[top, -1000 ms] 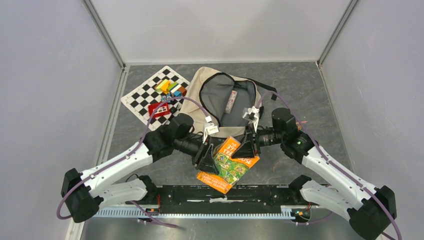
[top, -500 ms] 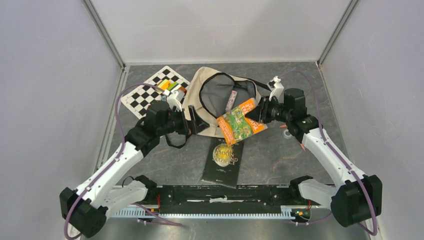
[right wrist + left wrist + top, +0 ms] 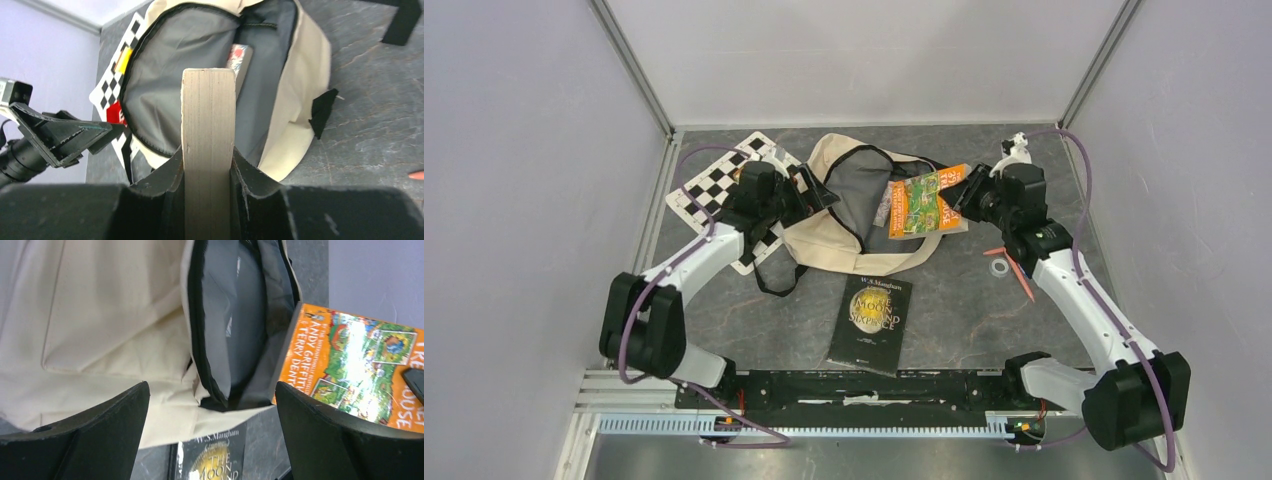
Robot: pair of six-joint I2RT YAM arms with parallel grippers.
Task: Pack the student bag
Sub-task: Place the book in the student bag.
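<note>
Cream canvas marks the student bag [image 3: 824, 238], which lies at the far middle of the table [image 3: 964, 300]. Its mouth is unzipped and spread, so we can see the grey lining. We make out a slim item [image 3: 886, 203] lying inside against the lining (too small for us to name).

The right gripper [image 3: 964, 193] is clamped on an orange book [image 3: 921, 203]. Its fingers [image 3: 165, 180] press on both covers, and the right wrist view shows the page edge standing upright between them. We see the book held over the right side of the bag's opening, partly across the rim.

The left gripper [image 3: 819, 190] is at the bag's left rim with its fingers [image 3: 90, 435] spread wide and nothing between them. The left wrist view looks past them onto the canvas and the open mouth. We cannot tell whether a fingertip touches the fabric.

A black book [image 3: 871, 323] lies flat on the table just beside the bag's near edge. A chequered board [image 3: 709, 195] lies left of the bag, partly under the left arm. A red pencil [image 3: 1026, 285] and a small ring [image 3: 999, 267] lie right of the bag.
</note>
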